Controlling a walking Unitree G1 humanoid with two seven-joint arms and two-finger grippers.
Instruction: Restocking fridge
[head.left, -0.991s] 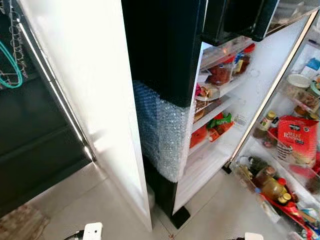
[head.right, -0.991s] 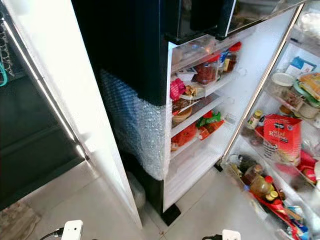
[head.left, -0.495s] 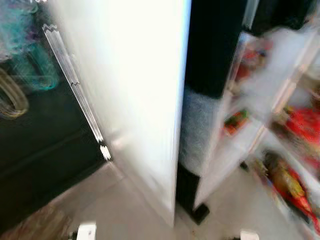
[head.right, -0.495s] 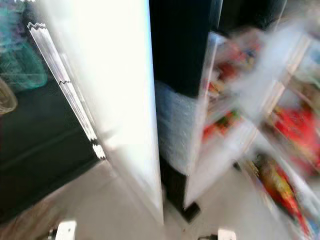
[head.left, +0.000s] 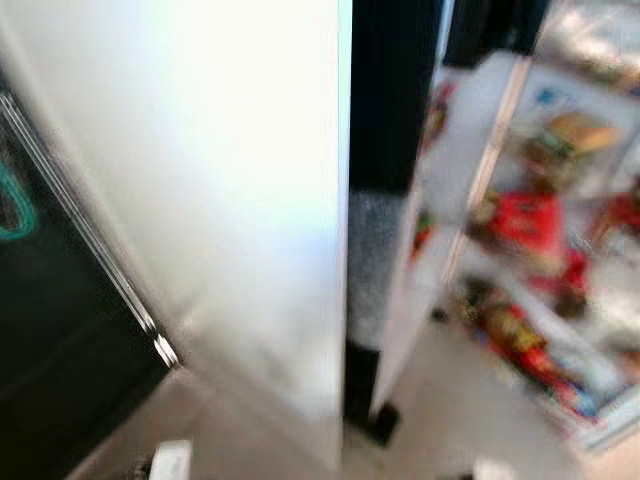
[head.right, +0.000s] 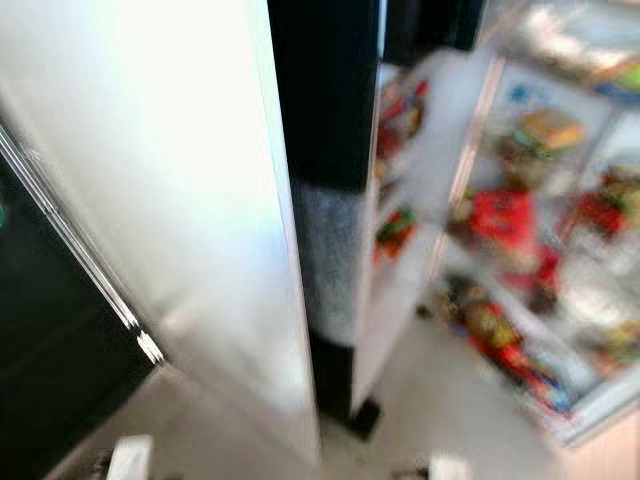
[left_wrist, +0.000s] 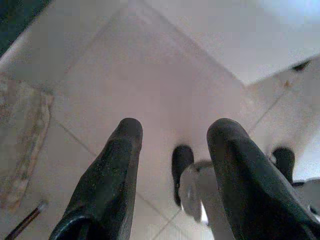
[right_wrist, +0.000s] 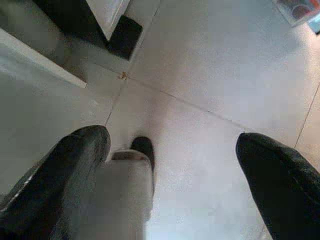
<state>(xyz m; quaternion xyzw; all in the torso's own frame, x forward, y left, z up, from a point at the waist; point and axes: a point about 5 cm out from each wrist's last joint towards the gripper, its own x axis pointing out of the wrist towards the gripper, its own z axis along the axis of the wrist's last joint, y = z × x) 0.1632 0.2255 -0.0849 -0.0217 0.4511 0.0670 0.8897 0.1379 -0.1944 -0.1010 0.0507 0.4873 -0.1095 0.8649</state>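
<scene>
The black fridge (head.left: 390, 100) stands ahead with its door (head.left: 560, 200) swung wide to the right; the eye views are blurred. Inside, its white shelves (head.right: 395, 230) hold red and green packs. The door racks carry a red bag (head.left: 528, 222), bottles and jars. Bubble wrap (head.left: 366, 255) covers the lower part of the fridge's side. My left gripper (left_wrist: 172, 150) hangs open over the pale floor tiles, with nothing between its fingers. In the right wrist view my right gripper (right_wrist: 172, 150) is open too, above the tiles near the fridge's black foot (right_wrist: 125, 36).
A tall white panel (head.left: 230, 200) stands on the left, close beside the fridge. Further left is a dark cabinet (head.left: 50, 340) with a metal edge strip. A worn mat (left_wrist: 20, 140) lies on the tiles. The robot's feet (left_wrist: 182, 160) show below the grippers.
The whole picture has slid and blurred as the camera turned: the white panel now looms larger and the door racks come more into view. Nothing has been picked up.
</scene>
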